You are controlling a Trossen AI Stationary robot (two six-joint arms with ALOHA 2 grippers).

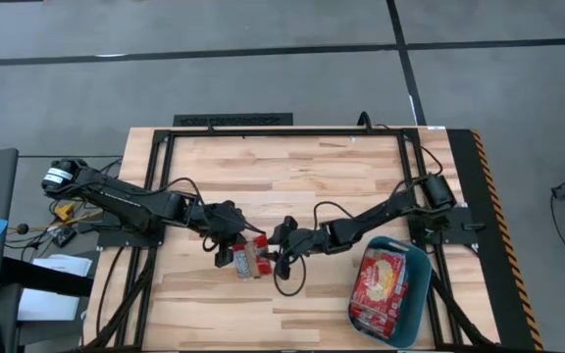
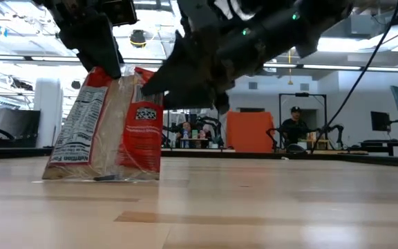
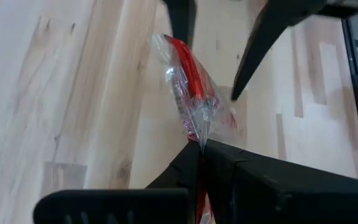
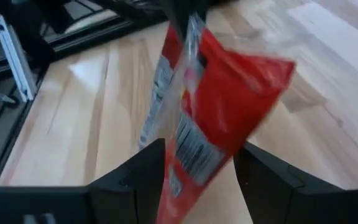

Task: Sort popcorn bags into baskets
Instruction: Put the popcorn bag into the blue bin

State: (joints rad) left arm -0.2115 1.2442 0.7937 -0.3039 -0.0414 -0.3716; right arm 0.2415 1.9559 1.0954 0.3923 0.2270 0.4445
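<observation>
The left gripper pinches the top edge of a popcorn bag, standing it upright on the surface. The right gripper straddles it with jaws open; it should close squarely before the left lets go, then carry it to the basket.

high: overhead, whole table | low: tabletop level | wrists: close | shared: popcorn bag
</observation>
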